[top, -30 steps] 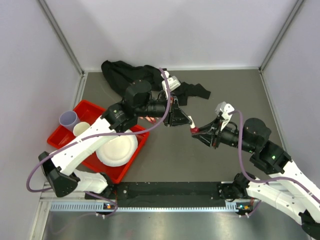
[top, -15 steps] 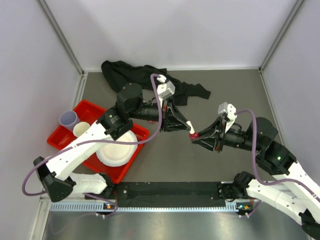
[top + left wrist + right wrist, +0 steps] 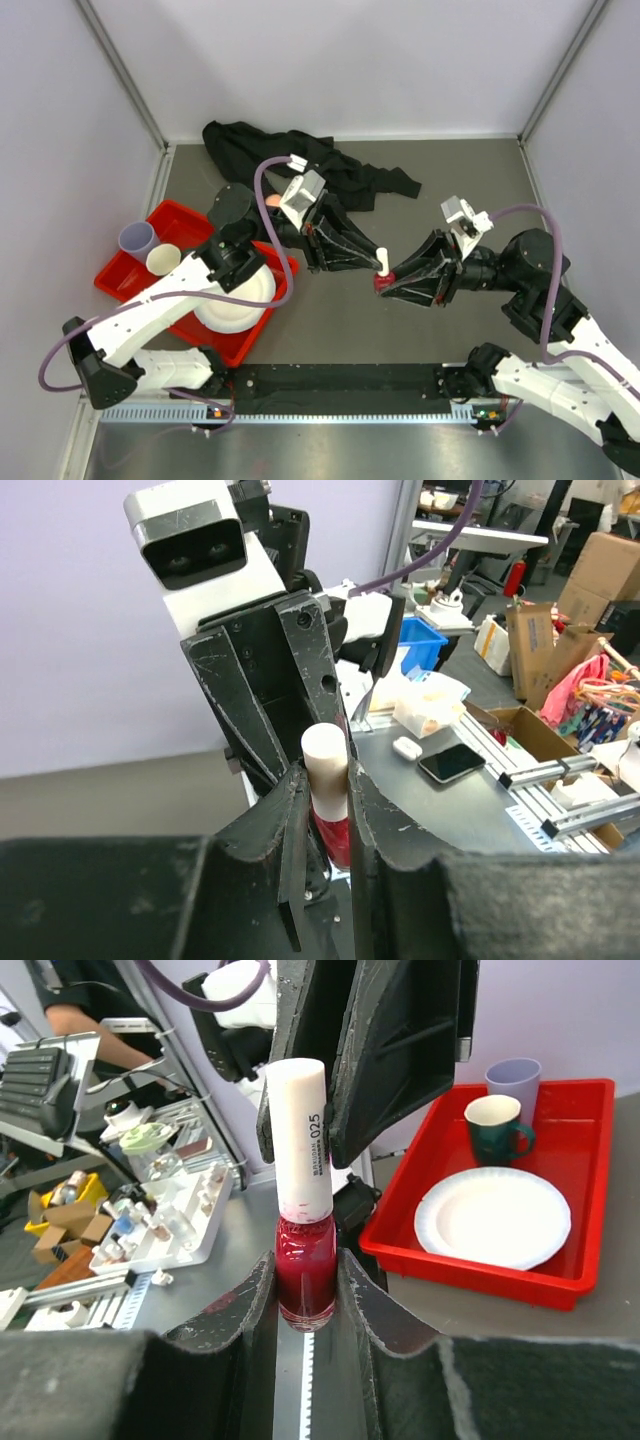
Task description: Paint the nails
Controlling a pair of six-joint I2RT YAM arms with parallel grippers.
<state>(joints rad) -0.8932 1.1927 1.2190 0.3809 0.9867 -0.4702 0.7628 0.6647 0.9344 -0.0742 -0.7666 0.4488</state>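
Note:
A small red polish bottle [image 3: 380, 281] with a white cap [image 3: 382, 262] is held in mid-air over the table's middle. My right gripper [image 3: 386, 285] is shut on the red glass body [image 3: 306, 1278]. My left gripper [image 3: 377, 260] is shut on the cap [image 3: 325, 757] from the other side. The cap sits on the bottle in both wrist views. The right wrist view shows the left fingers [image 3: 398, 1050] flanking the cap [image 3: 299, 1140]. A pale skin-coloured patch [image 3: 271, 200] shows beside the left arm. The nails are hidden.
Black fabric [image 3: 300, 160] lies bunched at the back of the table. A red tray [image 3: 126, 283] at the left holds a white plate [image 3: 232, 298], a lilac cup [image 3: 136, 238] and a dark green mug [image 3: 161, 260]. The tray also shows in the right wrist view [image 3: 560, 1272].
The left arm has risen and its gripper has stayed closed on the cap. The right gripper with the bottle has moved slightly nearer and left.

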